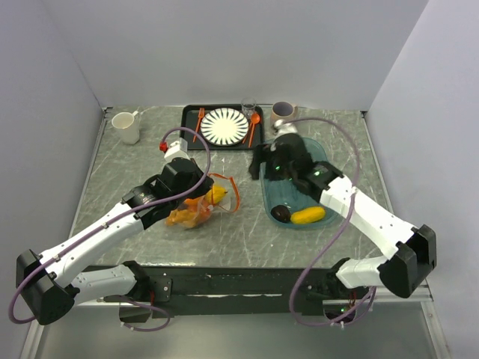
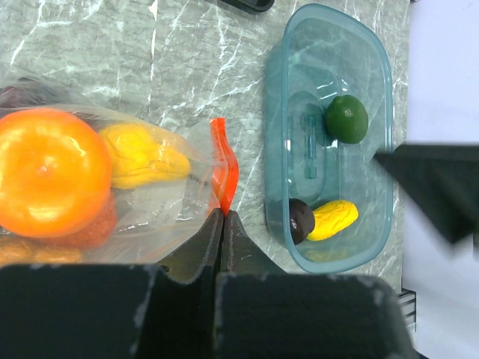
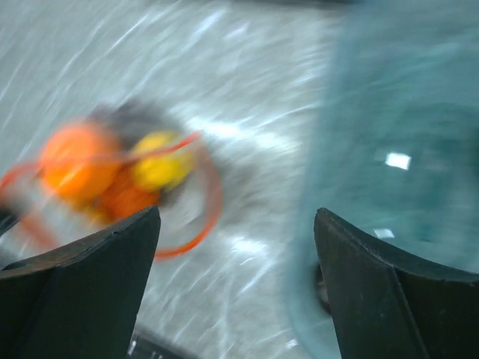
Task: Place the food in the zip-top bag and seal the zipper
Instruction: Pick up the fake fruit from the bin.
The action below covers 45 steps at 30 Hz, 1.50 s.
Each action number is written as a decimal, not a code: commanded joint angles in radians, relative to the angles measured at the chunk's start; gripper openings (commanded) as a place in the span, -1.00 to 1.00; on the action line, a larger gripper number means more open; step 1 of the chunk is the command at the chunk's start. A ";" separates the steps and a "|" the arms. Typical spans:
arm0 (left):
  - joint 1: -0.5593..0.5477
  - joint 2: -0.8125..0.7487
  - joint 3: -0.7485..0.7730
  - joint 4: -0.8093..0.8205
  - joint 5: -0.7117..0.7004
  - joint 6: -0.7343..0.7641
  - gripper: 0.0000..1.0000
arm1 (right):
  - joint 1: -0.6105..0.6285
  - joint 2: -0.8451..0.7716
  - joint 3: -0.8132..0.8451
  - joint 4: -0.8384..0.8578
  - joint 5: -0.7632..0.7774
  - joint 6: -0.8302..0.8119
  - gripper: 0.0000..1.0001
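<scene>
The zip-top bag [image 1: 188, 217] lies mid-table, its mouth facing right. My left gripper [image 2: 223, 215] is shut on the orange-red zipper [image 2: 224, 168] at the mouth. Inside the bag are a round orange [image 2: 45, 172] and a yellow piece [image 2: 142, 155]. The teal tub [image 2: 388, 75] to the right holds a green piece [image 2: 346, 118], a dark purple piece [image 2: 301, 221] and another yellow piece [image 2: 333, 219]. My right gripper [image 3: 236, 247] hangs open and empty between the bag [image 3: 112, 172] and the tub [image 3: 404, 149]. Its view is motion-blurred. From above, the right gripper [image 1: 263, 163] is over the tub's far left corner [image 1: 268, 196].
A black tray [image 1: 188, 112] at the back holds a striped plate [image 1: 224, 126], orange cutlery [image 1: 254, 123] and a glass [image 1: 248, 107]. A white mug [image 1: 127, 127] stands back left. Another mug [image 1: 283, 111] stands back right, just behind the tub.
</scene>
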 commanded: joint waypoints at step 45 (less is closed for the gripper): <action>-0.002 -0.016 0.014 0.048 -0.008 0.004 -0.99 | -0.435 0.452 0.082 -0.002 0.089 -0.080 0.99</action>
